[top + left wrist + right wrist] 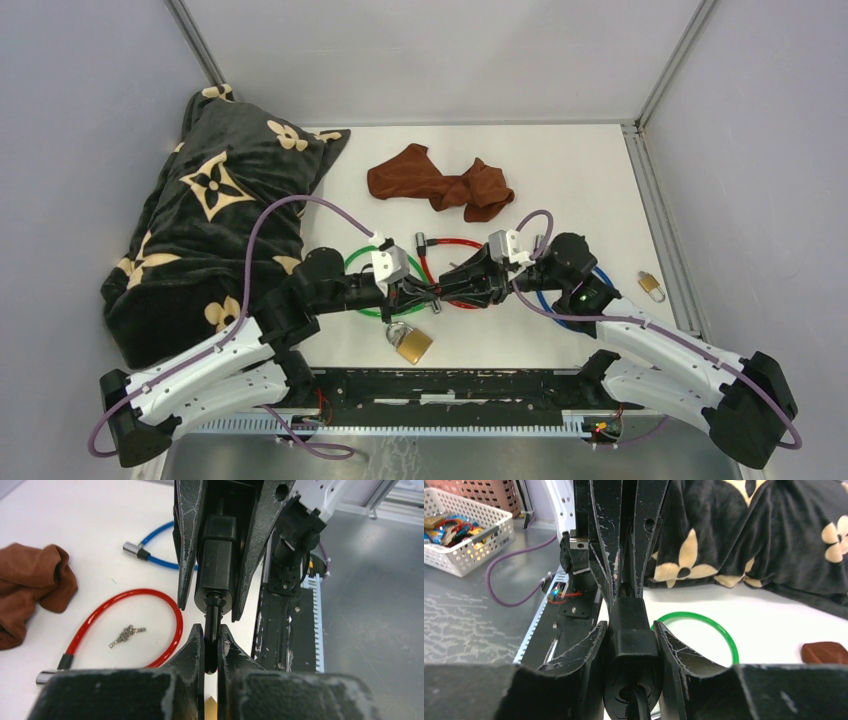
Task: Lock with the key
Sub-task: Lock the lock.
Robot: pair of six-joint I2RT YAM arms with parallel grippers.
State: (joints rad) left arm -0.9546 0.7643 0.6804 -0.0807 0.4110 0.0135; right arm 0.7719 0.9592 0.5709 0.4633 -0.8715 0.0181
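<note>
Left gripper point(212, 636): fingers pressed together on the thin dark key point(212, 617). The key enters the end face of the black plastic lock body point(215, 562).

Right gripper point(630, 630): fingers clamped on the lock body, one finger on each flank.

The two grippers meet tip to tip over the white tabletop point(560, 170), towards its near edge, with the lock body held between them.

Items lying on the tabletop:
- Green cable loop point(694, 613), beneath the left gripper
- Red cable loop point(135, 591), with a small bunch of metal keys point(127, 635) inside it
- Blue cable point(165, 562), on the right arm's side
- Large brass padlock point(410, 343), just in front of the grippers
- Small brass padlock point(651, 285), near the right edge
- Crumpled brown cloth point(440, 185), towards the rear
- Black blanket with beige flower pattern point(215, 210), heaped on the left side
</note>
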